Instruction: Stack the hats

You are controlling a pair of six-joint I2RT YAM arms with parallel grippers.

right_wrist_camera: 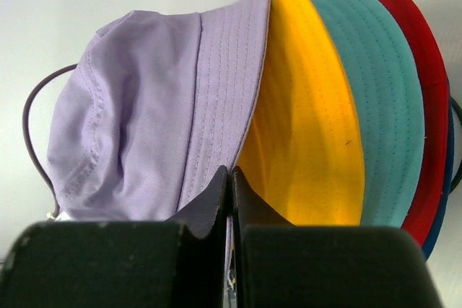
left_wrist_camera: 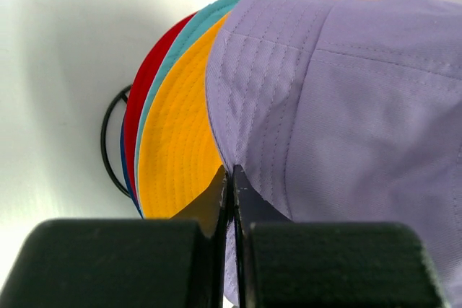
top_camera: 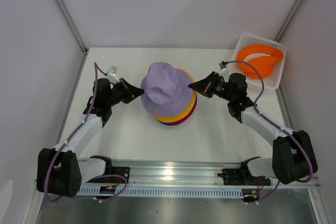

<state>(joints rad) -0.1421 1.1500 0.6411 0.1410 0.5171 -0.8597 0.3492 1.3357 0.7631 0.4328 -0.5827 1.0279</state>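
The left claw [top_camera: 138,92] is pressed together, and a sliver of lavender cloth shows between its fingers in the left wrist view: it is pinching the brim of the lavender hat [top_camera: 167,87]. The right claw [top_camera: 192,85] is likewise pressed together on the opposite edge of that brim, with lavender fabric caught between its fingers in the right wrist view. The hat hangs between the two claws, crown up and touching both.

Just below and beyond the claws lies the pile. The yellow hat [left_wrist_camera: 177,142] is directly under the lavender brim, followed by the teal hat [right_wrist_camera: 375,106], the red hat [right_wrist_camera: 426,70] and, at the bottom, an edge of the navy hat [right_wrist_camera: 436,236]. A thin black wire frame [left_wrist_camera: 108,142] curves out from behind the pile.

The orange hat [top_camera: 257,59] is well apart from both claws, behind the right claw's arm, lying in a white lattice basket [top_camera: 247,39] at the far corner of the desk [top_camera: 131,140].
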